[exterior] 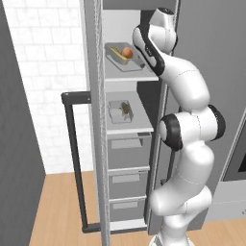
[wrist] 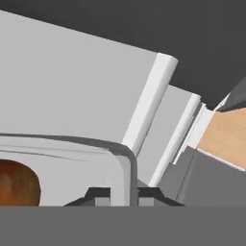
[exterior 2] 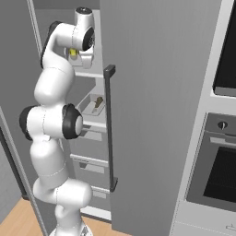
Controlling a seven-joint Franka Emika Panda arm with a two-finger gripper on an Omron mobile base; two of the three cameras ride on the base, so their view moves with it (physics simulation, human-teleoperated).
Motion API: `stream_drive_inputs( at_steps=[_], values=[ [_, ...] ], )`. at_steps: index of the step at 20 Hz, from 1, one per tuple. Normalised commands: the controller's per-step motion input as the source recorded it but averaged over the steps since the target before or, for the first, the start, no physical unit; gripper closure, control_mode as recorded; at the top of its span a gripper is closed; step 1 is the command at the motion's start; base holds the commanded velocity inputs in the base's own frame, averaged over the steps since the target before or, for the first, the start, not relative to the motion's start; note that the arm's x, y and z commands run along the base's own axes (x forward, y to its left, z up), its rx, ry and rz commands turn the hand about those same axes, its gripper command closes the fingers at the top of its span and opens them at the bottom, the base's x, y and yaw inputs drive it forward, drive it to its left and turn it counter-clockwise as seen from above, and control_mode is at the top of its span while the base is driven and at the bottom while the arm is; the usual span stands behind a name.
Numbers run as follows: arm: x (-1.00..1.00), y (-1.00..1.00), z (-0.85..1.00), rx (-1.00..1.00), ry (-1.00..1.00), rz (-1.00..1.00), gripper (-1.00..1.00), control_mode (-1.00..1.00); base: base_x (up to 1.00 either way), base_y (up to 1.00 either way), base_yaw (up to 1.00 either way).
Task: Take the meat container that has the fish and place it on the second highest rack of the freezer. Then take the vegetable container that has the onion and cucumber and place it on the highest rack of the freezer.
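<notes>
Jaws pinch the rim of the grey vegetable container, holding orange onion and yellow-green cucumber.

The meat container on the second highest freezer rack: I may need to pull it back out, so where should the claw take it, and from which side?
Best on the rim of the meat container nearest the open front of the freezer, coming straight in from the front. The tray is shallow with a thin raised wall, which narrow fingers can pinch, and the fish lies inside, away from that edge. The rack above limits a reach from overhead.
</notes>
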Motion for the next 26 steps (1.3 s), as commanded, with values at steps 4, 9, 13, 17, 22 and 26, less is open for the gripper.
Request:
stream_drive_inputs(
  at_steps=[4, 9, 13, 17, 22, 26],
  values=[
    [0.07, 0.00, -0.01, 0.00, 0.00, 0.00, 1.00, -1.00, 0.16, 0.00, 0.00],
    [0.41, 0.00, -0.13, 0.00, 0.01, 0.00, 1.00, -1.00, 0.00, 0.00, 0.00],
    [0.49, 0.00, -0.23, 0.00, 0.02, -0.03, 1.00, -1.00, 0.00, 0.00, 0.00],
    [0.47, 0.00, -0.20, -0.01, 0.01, -0.05, 1.00, -1.00, 0.00, 0.00, 0.00],
    [0.47, 0.00, -0.16, -0.05, 0.00, -0.09, 1.00, -1.00, 0.00, 0.00, 0.00],
    [0.25, 0.04, -0.04, -0.08, 0.00, -0.11, 1.00, -1.00, 0.00, 0.00, 0.00]
  ],
)
